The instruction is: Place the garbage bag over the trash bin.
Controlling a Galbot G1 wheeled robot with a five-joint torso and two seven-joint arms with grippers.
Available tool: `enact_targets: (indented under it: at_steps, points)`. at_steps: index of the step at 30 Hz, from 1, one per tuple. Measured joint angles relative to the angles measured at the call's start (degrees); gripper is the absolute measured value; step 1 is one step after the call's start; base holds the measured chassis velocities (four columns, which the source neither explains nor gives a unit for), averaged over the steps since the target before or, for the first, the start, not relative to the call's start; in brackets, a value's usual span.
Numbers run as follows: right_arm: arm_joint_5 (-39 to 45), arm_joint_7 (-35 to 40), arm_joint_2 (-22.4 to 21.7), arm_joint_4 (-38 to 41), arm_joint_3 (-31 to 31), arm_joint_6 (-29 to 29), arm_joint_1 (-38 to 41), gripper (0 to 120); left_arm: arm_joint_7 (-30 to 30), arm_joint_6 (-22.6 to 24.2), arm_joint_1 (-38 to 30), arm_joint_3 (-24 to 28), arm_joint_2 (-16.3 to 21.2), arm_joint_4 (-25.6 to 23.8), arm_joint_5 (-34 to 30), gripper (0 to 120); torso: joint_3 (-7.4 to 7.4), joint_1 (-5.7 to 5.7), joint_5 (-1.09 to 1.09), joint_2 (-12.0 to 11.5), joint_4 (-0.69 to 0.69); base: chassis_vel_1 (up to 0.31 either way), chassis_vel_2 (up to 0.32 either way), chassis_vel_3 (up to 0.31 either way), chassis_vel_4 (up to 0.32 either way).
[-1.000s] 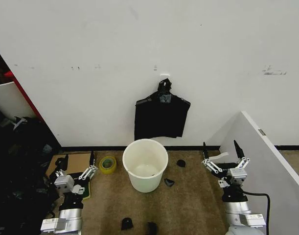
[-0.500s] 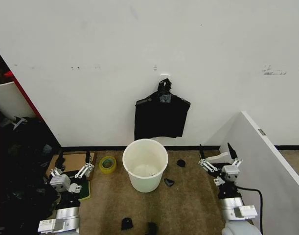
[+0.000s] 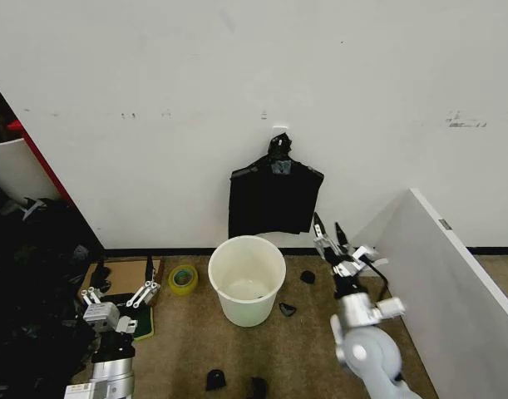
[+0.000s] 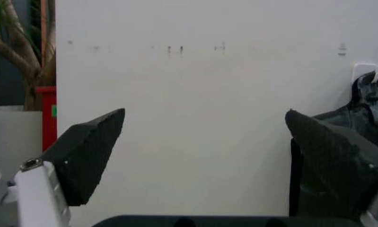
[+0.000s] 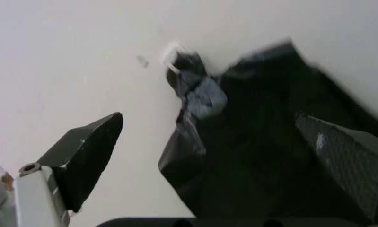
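The trash bin (image 3: 245, 309), a round cream-white bucket, stands open on the brown floor by the wall. The garbage bags are in view. Above the bin, a bundle of flat black bags (image 3: 274, 199) hangs from a wall hook, knotted at the top. My right gripper (image 3: 327, 226) is open and raised just right of the bin, pointing at that bundle. In the right wrist view the bundle (image 5: 252, 156) sits between the spread fingers of the right gripper (image 5: 207, 158). My left gripper (image 3: 123, 274) is open and raised at the left, facing the wall (image 4: 205, 151), with the bundle's edge (image 4: 365, 109) beside it.
A yellow-green tape roll (image 3: 183, 278) lies left of the bin. Small black scraps (image 3: 287, 310) (image 3: 215, 380) dot the floor. A white panel (image 3: 453, 283) slants along the right. Dark clutter (image 3: 29, 274) and a flat cardboard sheet (image 3: 125, 270) fill the left.
My right arm has swung forward and to the left, from beside the white panel toward the hanging bundle. The left gripper has risen slightly.
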Motion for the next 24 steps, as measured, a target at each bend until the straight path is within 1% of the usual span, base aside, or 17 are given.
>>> enact_targets:
  at_steps: [2,3,6,7,8,9,10,13,17,20,24]
  points:
    - [0.18,4.57,0.67,-1.55,-0.54,-4.14,2.90,100,-0.19,-0.62,0.32,-0.27,0.18,-0.13,0.54,100,0.00,0.00,-0.02,0.00,-0.01,0.000,0.000,0.000,0.000]
    - [0.18,4.57,0.67,-1.55,-0.54,-4.14,2.90,100,-0.19,-0.62,0.32,-0.27,0.18,-0.13,0.54,100,0.00,0.00,-0.02,0.00,-0.01,0.000,0.000,0.000,0.000]
    - [0.36,8.07,2.14,-6.38,-1.82,-8.27,8.79,100,-0.35,-1.03,0.61,-0.57,0.40,-0.40,1.11,100,0.00,0.00,0.00,0.00,0.01,0.000,0.000,0.000,0.000]
    - [0.65,8.34,2.29,-6.83,-1.93,-8.72,9.42,100,-0.37,-1.03,0.61,-0.59,0.41,-0.40,1.13,100,0.00,0.00,0.00,0.00,0.01,0.000,0.000,0.000,0.000]
    - [3.25,9.81,3.28,-8.97,-2.27,-11.39,12.46,100,-0.47,-1.04,0.63,-0.68,0.46,-0.40,1.24,100,0.00,0.00,0.00,0.00,0.02,0.000,0.000,0.000,0.000]
    - [5.45,10.49,4.09,-10.59,-2.36,-12.59,14.42,100,-0.58,-1.04,0.63,-0.72,0.49,-0.40,1.28,100,0.00,0.00,-0.01,0.00,0.01,0.000,0.000,0.000,0.000]
    - [5.45,10.49,4.09,-10.59,-2.36,-12.59,14.42,100,-0.58,-1.04,0.63,-0.72,0.49,-0.40,1.28,100,0.00,0.00,-0.01,0.00,0.01,0.000,0.000,0.000,0.000]
    - [9.03,9.93,6.26,-14.75,-1.80,-13.61,19.04,100,-1.18,-1.04,0.66,-0.82,0.69,0.03,1.34,100,0.00,0.00,-0.01,0.00,0.01,0.000,0.000,0.000,0.000]
    - [5.48,4.27,8.40,-20.69,-0.71,-11.31,23.45,100,-2.35,-0.96,0.32,-1.12,1.13,0.98,1.34,100,0.00,0.01,0.00,0.00,0.01,0.000,0.000,0.000,0.000]
    - [4.81,3.16,8.86,-22.23,-0.46,-10.81,24.59,100,-2.63,-0.93,0.14,-1.15,1.21,1.27,1.31,100,0.00,0.00,-0.01,0.00,0.00,0.000,0.000,0.000,0.000]
    - [3.54,1.36,10.96,-27.25,1.41,-8.71,27.99,100,-2.79,-0.87,-0.39,-0.92,1.06,2.20,1.29,100,0.00,0.01,0.00,0.00,0.00,0.000,0.000,0.000,0.000]
